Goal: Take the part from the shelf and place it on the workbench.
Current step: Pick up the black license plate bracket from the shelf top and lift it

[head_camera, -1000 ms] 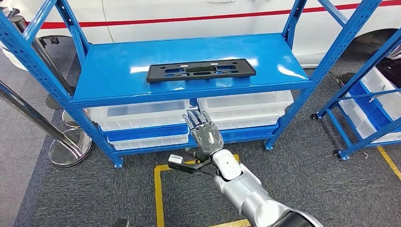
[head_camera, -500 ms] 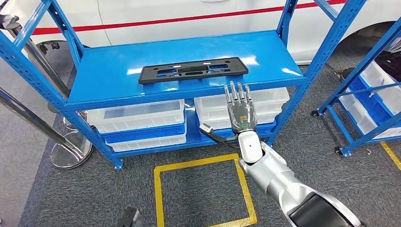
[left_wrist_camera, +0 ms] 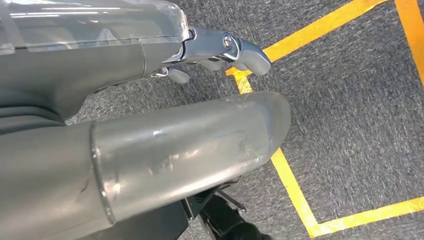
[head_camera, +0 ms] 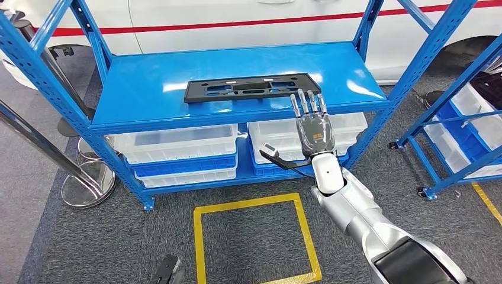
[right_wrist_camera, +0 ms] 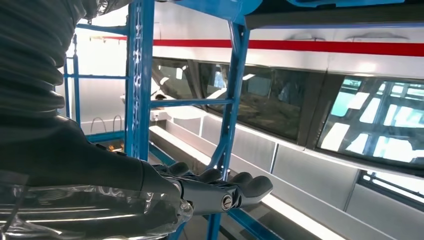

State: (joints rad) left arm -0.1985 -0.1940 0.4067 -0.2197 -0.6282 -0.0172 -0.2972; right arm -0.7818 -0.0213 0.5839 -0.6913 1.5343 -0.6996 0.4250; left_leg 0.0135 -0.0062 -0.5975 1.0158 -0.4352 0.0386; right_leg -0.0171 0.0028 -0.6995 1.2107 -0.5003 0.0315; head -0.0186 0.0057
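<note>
The part (head_camera: pixel 248 88) is a long flat black plate with cut-outs, lying crosswise near the front of the blue shelf top (head_camera: pixel 148 89). My right hand (head_camera: pixel 314 127) is raised in front of the shelf's front edge, open, palm away from me and fingers straight. Its fingertips (head_camera: pixel 308 97) reach the edge in front of the part's right end without touching it. The right wrist view has this hand (right_wrist_camera: pixel 210 192) holding nothing. My left hand (left_wrist_camera: pixel 175 130) hangs over the grey carpet, holding nothing.
Clear plastic bins (head_camera: pixel 177 145) fill the lower shelf. A yellow taped square (head_camera: pixel 198 236) marks the carpet in front of me. A second blue rack (head_camera: pixel 467 130) stands at the right, a steel stanchion base (head_camera: pixel 89 183) at the left, and a white car (head_camera: pixel 237 18) behind.
My right hand has risen from below the shelf and moved right, so its fingertips now stand at the shelf's front edge in front of the part. The view shifted slightly.
</note>
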